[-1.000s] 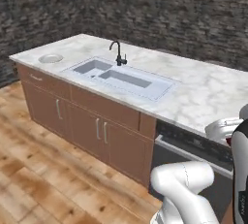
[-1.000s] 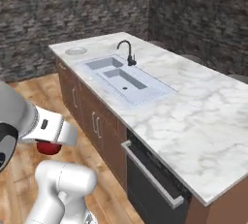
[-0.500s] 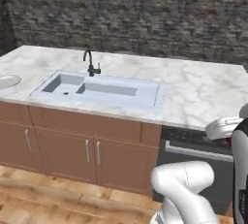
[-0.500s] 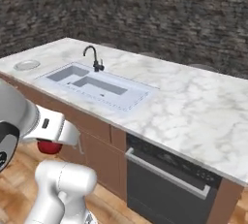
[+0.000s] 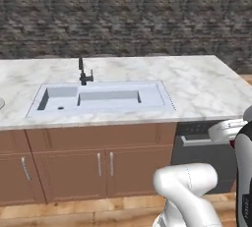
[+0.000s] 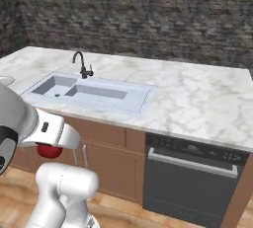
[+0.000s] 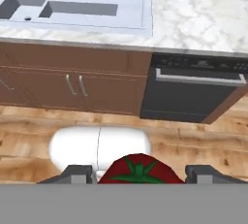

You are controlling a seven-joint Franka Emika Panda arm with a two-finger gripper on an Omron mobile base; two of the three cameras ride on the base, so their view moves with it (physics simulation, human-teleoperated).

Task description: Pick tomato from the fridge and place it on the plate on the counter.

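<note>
The red tomato (image 7: 140, 168) with its green stem sits between my gripper's (image 7: 138, 173) two dark fingertips (image 7: 76, 173), which are shut on it. In the right base view the tomato (image 6: 48, 150) hangs low under my white forearm, in front of the counter's cabinets. The marble counter (image 6: 197, 94) stretches across ahead of me. A sliver of the pale plate (image 6: 5, 80) lies on its far left end, also cut off at the left border of the left base view, plate (image 5: 1, 104). The fridge is out of view.
An inset sink (image 5: 101, 98) with a black faucet (image 5: 82, 72) is set in the counter. A dark dishwasher (image 6: 195, 172) sits under the counter's right part beside brown cabinet doors (image 5: 69, 169). The floor is wood and a stone wall (image 5: 128, 14) stands behind.
The whole picture has shifted: the base has turned and now faces the counter nearly square on. The plate now shows at the left edge of both views. The tomato stays in the gripper.
</note>
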